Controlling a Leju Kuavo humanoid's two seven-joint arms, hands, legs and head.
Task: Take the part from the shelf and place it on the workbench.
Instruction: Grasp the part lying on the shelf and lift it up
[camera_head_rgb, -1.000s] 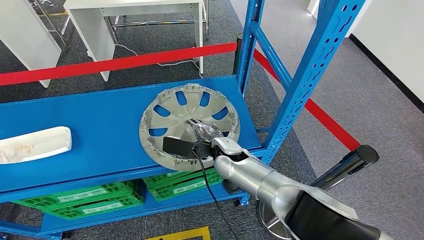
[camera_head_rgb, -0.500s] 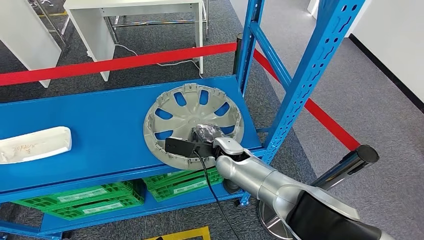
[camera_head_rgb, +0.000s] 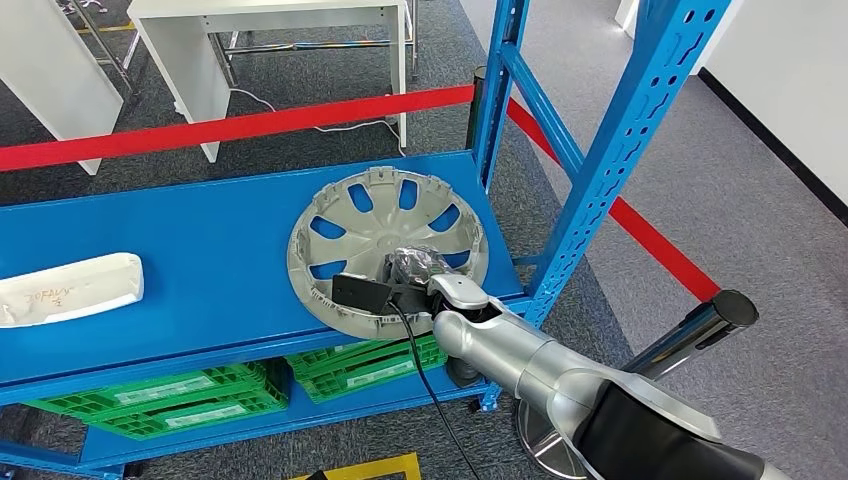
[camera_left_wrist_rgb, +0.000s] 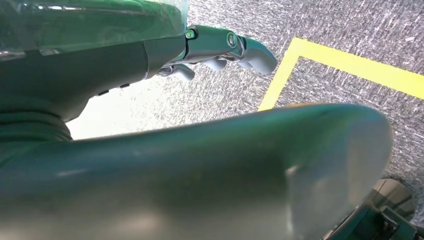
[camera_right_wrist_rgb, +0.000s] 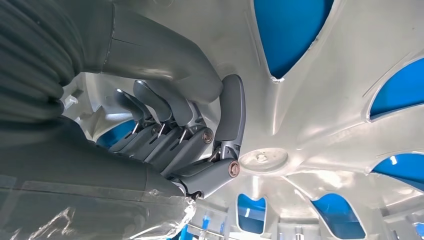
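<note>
A silver wheel cover (camera_head_rgb: 385, 250) with blue showing through its cut-out openings is seen lying flat on the blue shelf (camera_head_rgb: 180, 250), near the shelf's right end and beside a blue upright post (camera_head_rgb: 610, 150). Its near rim reaches the front edge of the shelf.

The right robot hand (camera_head_rgb: 415, 268) is placed on the near part of the wheel cover, close to its centre. In the right wrist view the dark fingers (camera_right_wrist_rgb: 170, 135) are seen curled together over the cover by one of its openings, with the thick grey thumb (camera_right_wrist_rgb: 165, 60) bent over them against the silver surface. The hand is thus not closed on a spoke of the cover. The small round hub is seen just beside the fingertips.

The left robot hand (camera_left_wrist_rgb: 220, 50) is seen in the left wrist view above grey carpet and a yellow floor line (camera_left_wrist_rgb: 345, 65); its fingers are loosely bent, nothing is held.

A white moulded part (camera_head_rgb: 70, 288) lies at the shelf's left end, well apart from the cover. Green crates (camera_head_rgb: 200, 395) are stored on the lower shelf. A red barrier tape (camera_head_rgb: 230, 128) is stretched behind the shelf.
</note>
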